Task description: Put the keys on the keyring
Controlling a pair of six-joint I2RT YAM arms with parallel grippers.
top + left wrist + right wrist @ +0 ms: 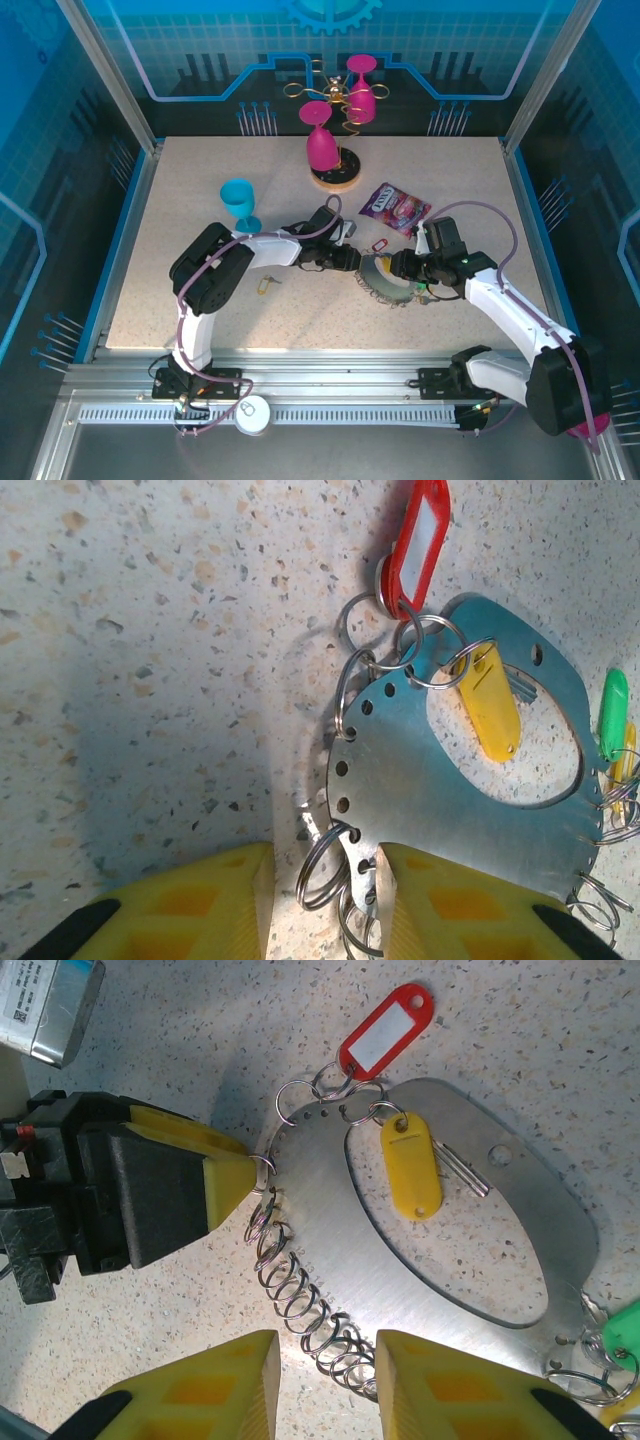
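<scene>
- Surface (150, 630): beige, dark speckles.
- Red key tag (385, 1030): white label window.
- Yellow key tag (410, 1165), green key tag (613, 715): plain.
- Keyring plate (320, 1260): bare silver.
- Left end effector (327, 865): yellow fingers.
- Snack packet (395, 208): purple, perhaps pink print.

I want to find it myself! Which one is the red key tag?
On the speckled table, find the shiny metal plate with holes. Ringed to its edge is the red tag, beside a yellow tag. Only it is red, with a white label.
</scene>
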